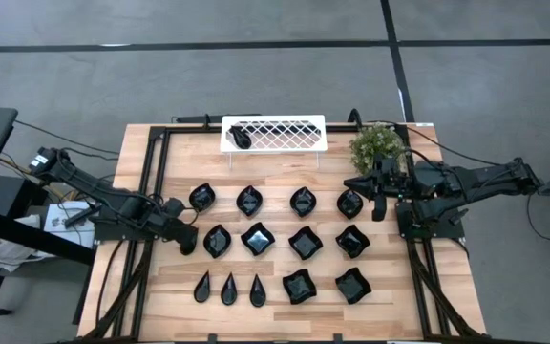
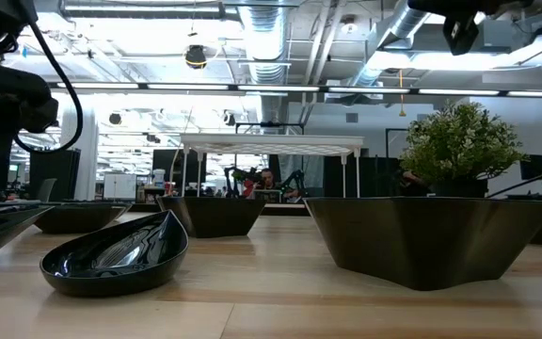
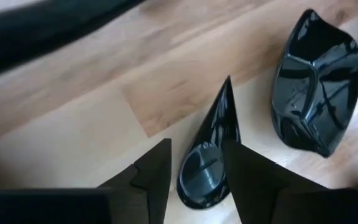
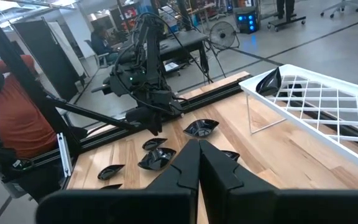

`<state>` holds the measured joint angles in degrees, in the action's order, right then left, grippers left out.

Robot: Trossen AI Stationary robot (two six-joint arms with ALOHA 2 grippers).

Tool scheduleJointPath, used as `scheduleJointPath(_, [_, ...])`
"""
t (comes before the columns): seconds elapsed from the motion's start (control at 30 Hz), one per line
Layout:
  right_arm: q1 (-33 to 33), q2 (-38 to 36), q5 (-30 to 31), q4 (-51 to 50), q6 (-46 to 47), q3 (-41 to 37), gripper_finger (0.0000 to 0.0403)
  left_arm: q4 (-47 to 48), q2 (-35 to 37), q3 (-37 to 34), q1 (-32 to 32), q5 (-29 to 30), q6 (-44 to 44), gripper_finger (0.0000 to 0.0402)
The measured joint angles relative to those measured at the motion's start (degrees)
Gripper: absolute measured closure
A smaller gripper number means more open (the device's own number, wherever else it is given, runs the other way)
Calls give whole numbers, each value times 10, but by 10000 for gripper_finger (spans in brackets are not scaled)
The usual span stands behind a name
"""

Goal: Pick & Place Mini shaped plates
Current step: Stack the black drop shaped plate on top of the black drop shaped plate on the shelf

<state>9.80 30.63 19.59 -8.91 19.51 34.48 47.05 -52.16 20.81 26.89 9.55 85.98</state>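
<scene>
Several glossy black mini shaped plates (image 1: 258,239) lie in rows on the wooden table; three teardrop ones (image 1: 229,289) sit near the front left. One more plate (image 1: 241,137) lies on the white lattice rack (image 1: 289,134). My left gripper (image 1: 188,241) points steeply down over the table's left part, open. In the left wrist view a teardrop plate (image 3: 207,162) lies flat on the wood between the fingers of my left gripper (image 3: 196,149), a larger plate (image 3: 316,81) beside it. My right gripper (image 4: 197,149) is shut, holds nothing and hangs raised at the right (image 1: 380,205). My left gripper comes from above with a finger (image 3: 157,168) on each side of the teardrop plate's round end (image 3: 199,171). The plate rests flat on the table. Whether the fingers touch it I cannot tell.
A small green plant (image 1: 378,145) stands at the far right beside the rack. Black frame rails (image 1: 156,191) run along the table's left and right sides. A person in an orange top (image 4: 11,118) stands beyond the table's front side, near its left corner.
</scene>
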Motion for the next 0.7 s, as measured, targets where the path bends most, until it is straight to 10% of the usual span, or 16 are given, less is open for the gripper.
scheduleJointPath(0.7, [34, -16, 24, -55, 38, -8, 403, -21, -47, 0, 0, -4, -2, 274])
